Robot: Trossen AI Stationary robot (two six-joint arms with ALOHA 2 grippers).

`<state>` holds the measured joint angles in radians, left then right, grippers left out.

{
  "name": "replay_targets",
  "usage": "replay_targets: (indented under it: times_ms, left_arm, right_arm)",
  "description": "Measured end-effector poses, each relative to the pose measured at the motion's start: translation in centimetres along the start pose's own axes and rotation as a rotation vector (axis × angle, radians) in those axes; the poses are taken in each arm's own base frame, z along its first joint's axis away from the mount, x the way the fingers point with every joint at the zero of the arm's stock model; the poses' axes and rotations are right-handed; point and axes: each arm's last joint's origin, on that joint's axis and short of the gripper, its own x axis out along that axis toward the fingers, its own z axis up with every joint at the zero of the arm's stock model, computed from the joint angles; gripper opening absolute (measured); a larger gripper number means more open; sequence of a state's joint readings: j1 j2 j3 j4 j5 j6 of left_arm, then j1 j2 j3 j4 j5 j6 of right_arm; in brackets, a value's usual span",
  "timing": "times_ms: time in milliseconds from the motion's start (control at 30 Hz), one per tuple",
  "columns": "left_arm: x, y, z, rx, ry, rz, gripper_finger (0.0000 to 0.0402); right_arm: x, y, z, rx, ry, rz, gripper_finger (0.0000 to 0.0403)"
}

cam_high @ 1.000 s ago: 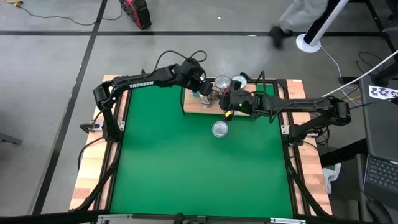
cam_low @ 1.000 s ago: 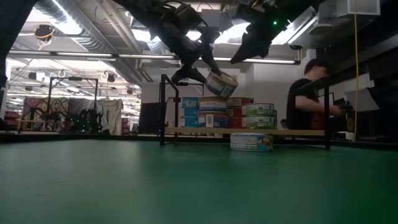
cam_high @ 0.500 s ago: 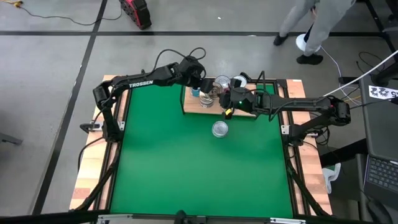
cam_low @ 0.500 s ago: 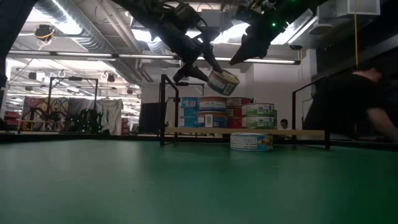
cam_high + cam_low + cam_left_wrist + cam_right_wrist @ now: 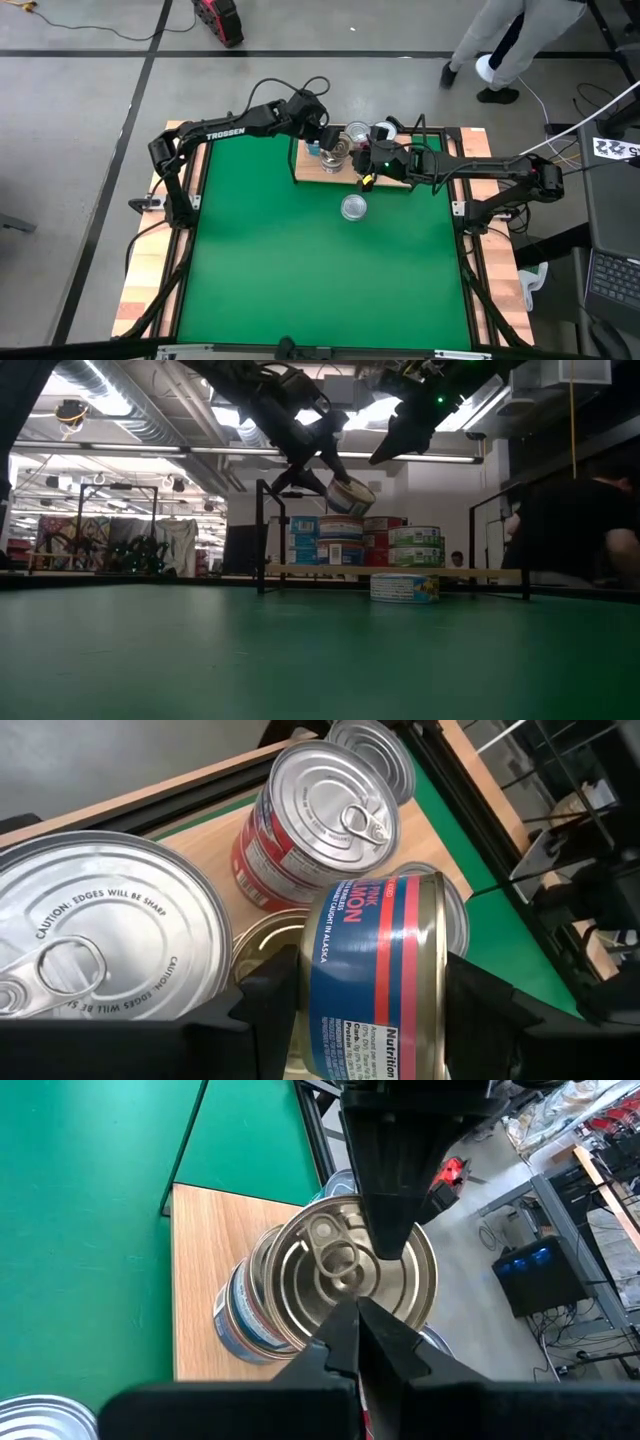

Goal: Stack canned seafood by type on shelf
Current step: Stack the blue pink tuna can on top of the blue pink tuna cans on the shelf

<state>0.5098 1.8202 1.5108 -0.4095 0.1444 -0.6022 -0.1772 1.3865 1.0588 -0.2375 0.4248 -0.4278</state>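
Left gripper [image 5: 375,1010]: over the shelf [image 5: 322,170], fingers clamped on a tilted blue-and-pink tin [image 5: 385,970], held in the air above the stacks [image 5: 365,540]. Right gripper [image 5: 357,1320]: fingers pressed together, empty, beside it over the shelf. One tin [image 5: 354,207] on the mat [image 5: 300,270], near the shelf.

Left arm: we reach in from our left side, elbow bent, forearm stretched toward the far middle. Left gripper [image 5: 375,1010]: raised, tilted downward, our two dark fingers [image 5: 275,995] spread and clamped on a tin between the jaws. Right arm: we extend it level from our right side toward the same spot. Right gripper [image 5: 362,1330]: raised, fingers pressed fully together, nothing between the jaws, close beside the left gripper.
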Motion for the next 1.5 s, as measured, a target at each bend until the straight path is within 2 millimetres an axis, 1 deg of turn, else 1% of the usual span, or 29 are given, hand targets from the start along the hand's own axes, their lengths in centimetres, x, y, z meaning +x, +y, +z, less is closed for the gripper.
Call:
replay_targets:
  times_ms: [400, 600, 1100, 1200, 1400, 1500]
  left_arm:
    - [0.1, -0.7, -0.6, -0.014, 0.019, -0.007, 0.0186]
    - [0.2, -1.4, -1.1, -0.012, 0.029, -0.016, 0.0186]
    - [0.3, -2.4, -1.6, -0.005, 0.026, -0.046, 0.0186]
    - [0.3, -2.4, -1.6, -0.003, 0.018, -0.038, 0.0186]
    - [0.3, -2.4, -1.5, 0.018, 0.013, -0.035, 0.0186]
    - [0.3, -2.4, -1.5, 0.044, 0.011, -0.035, 0.0186]
  right_arm:
    - [0.0, 0.0, 0.0, 0.0, -0.002, 0.003, 0.0005]
    - [0.0, 0.2, 0.1, 0.0, -0.026, 0.054, 0.0005]
    - [0.0, 0.2, 0.1, 0.001, -0.028, 0.053, 0.0005]
    - [0.4, 0.4, 0.1, -0.007, -0.017, 0.047, 0.0005]
    - [2.0, 1.2, -0.2, -0.039, 0.017, 0.036, 0.0005]
    - [2.3, 1.3, -0.1, -0.035, 0.008, 0.032, 0.0005]
